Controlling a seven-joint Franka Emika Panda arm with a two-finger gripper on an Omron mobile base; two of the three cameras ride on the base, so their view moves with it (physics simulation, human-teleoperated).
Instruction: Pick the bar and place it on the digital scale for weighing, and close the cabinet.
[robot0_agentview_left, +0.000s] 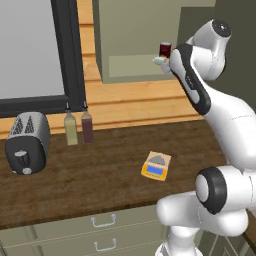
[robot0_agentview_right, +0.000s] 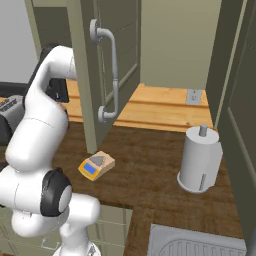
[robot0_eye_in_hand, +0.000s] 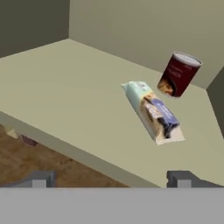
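From the left base view, the arm reaches up to the cabinet (robot0_agentview_left: 131, 40), where a dark red can (robot0_agentview_left: 165, 49) stands on the shelf with the pale bar (robot0_agentview_left: 159, 61) just beside it, while the yellow-orange digital scale (robot0_agentview_left: 156, 166) sits on the wooden counter (robot0_agentview_left: 100, 170) with nothing on its grey plate, well apart from the toaster (robot0_agentview_left: 27, 141) and 2 bottles (robot0_agentview_left: 79, 127). From the right base view, the cabinet's panelled door (robot0_agentview_right: 107, 65) stands swung open with its silver handle (robot0_agentview_right: 110, 75) facing us, the scale lying below it and a paper towel roll (robot0_agentview_right: 199, 158) to the right. In the hand view the bar lies flat on the shelf, a whitish-green wrapper with brownish and blue marks, just beside the upright can, and the gripper (robot0_eye_in_hand: 111, 178) hangs short of it with jaws spread wide, holding nothing.
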